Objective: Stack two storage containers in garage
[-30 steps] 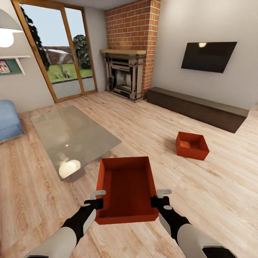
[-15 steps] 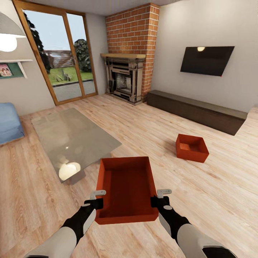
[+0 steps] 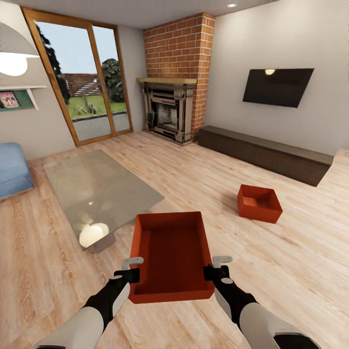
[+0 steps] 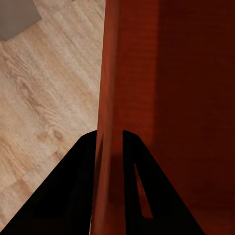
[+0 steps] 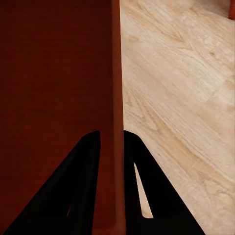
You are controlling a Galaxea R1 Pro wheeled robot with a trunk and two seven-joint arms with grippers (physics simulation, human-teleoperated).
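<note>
Now orange-red open-topped rectangular container [image 3: 172, 254] held level above light wood plank floor [image 3: 291, 252]: left gripper [image 3: 131, 270] and right gripper [image 3: 216, 267] each clamped over opposite side wall, likely for balanced carry. Second identical container [image 3: 259, 203] sits on floor near long dark low bench [image 3: 264, 152].

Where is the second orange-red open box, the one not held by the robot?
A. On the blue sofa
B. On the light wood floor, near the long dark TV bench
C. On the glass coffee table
B: the free orange-red open box sits on the light wood plank floor, in front of the long dark bench.
</note>
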